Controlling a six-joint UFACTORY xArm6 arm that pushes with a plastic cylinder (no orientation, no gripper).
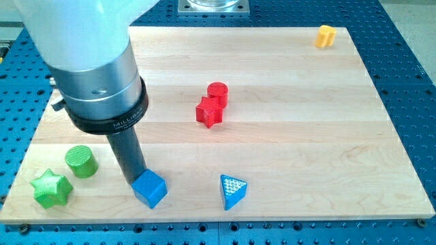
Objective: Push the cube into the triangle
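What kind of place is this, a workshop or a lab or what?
Probably a robotics lab bench. A wooden board lies on a blue perforated metal table, and my tip touches a blue cube, left of a blue triangle, among other small coloured blocks.

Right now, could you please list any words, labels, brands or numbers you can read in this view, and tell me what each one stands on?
"MILLI...": pale lettering on the black collar of my arm, above the rod; it runs round the curve and the rest is too small and blurred to read.
No lettering shows on the blue cube, the blue triangle, the other blocks or the wooden board.
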